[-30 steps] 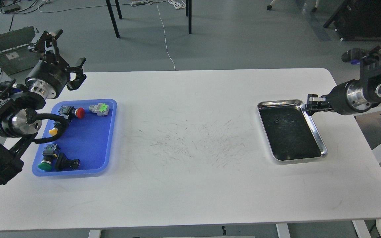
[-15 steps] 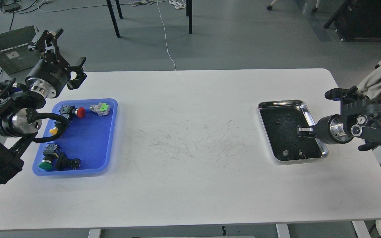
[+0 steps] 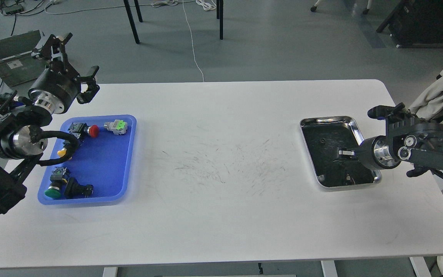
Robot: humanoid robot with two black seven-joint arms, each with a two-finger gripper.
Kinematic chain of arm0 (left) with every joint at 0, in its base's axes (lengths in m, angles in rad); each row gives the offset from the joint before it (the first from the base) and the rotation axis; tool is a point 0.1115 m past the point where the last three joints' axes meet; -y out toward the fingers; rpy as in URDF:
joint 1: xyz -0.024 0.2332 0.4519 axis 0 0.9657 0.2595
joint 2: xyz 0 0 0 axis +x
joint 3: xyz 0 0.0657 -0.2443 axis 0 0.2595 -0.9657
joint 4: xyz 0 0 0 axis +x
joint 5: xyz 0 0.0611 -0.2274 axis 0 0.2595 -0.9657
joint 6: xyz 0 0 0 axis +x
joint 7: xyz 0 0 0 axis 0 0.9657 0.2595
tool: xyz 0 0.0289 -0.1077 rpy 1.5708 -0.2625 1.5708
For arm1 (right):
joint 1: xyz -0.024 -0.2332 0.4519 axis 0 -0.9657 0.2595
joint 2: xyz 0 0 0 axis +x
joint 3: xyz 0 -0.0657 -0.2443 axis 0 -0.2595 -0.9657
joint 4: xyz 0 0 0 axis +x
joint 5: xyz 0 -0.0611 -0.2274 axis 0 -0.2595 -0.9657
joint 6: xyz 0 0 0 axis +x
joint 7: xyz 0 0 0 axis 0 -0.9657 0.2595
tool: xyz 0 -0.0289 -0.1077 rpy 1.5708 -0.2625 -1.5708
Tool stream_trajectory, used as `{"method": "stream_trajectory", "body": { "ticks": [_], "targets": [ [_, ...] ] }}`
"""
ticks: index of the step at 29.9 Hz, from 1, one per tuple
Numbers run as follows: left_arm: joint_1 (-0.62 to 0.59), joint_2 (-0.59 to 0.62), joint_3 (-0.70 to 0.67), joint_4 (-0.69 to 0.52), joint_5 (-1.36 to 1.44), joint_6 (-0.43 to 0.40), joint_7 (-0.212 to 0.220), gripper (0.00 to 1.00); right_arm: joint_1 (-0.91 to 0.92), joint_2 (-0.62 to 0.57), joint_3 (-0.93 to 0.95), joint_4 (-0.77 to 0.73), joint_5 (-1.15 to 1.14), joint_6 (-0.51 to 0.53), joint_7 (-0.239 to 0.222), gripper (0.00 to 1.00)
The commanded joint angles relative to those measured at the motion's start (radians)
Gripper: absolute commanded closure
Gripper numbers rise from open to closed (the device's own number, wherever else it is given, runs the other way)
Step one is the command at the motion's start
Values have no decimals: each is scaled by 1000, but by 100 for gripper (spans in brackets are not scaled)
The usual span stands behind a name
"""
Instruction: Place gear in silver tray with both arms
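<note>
The silver tray [image 3: 326, 119] lies on the right side of the white table, its dark floor mirroring my arm. My right gripper [image 3: 343, 153] comes in from the right and hangs over the tray's middle. It is seen small and end-on, so its fingers cannot be told apart. My left gripper [image 3: 80, 54] is open and empty, raised above the table's far left corner behind the blue tray [image 3: 129, 154]. The blue tray holds several small parts: a red button [image 3: 93, 131], a grey-green switch [image 3: 116, 126], a yellow piece [image 3: 62, 153], a green button [image 3: 53, 191] and a black part [image 3: 77, 189].
The white table [image 3: 221, 200] is scuffed in the middle. A grey box [image 3: 10, 57] stands on the floor at the far left. Chair legs and cables lie beyond the far edge. Cloth hangs off the right side [image 3: 433, 100].
My right arm has swung from the silver tray's far right corner down and inward, and its gripper is now over the tray's middle. My left arm has barely moved.
</note>
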Motion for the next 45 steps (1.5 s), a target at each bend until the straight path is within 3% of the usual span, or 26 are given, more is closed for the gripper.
{"method": "stream_trajectory", "body": {
  "ticks": [1,5,9,16,18,22,28,33,39,45],
  "targets": [
    [0,2,0,0,1,0,2,2,-2,-11,54,-3,4,1,1,11],
    [0,2,2,0,3,0,5,2,-6,-73,190,-6,9,-8,1,9],
    [-24,0,5,15,3,8,11,2,-64,-113,469,-35,68,-11,25,9],
    [-93,-11,13,78,0,20,19,2,-239,-81,982,-207,503,-1,76,9],
    [-107,-26,11,81,-8,28,40,2,-313,-48,1097,-225,695,7,82,8],
    [-121,-87,-3,115,-14,57,89,2,-471,-22,1250,-218,993,96,90,7],
    [-113,-138,-56,173,-54,60,82,2,-692,68,1467,-221,1116,224,100,4],
    [-112,-144,-64,248,-83,45,77,2,-718,108,1489,-225,1115,185,90,2],
    [-116,-144,-66,248,-86,35,80,2,-694,125,1492,-225,1112,96,88,1],
    [-116,-143,-64,248,-95,-23,82,2,-681,148,1505,-218,1113,91,103,1]
  ]
}}
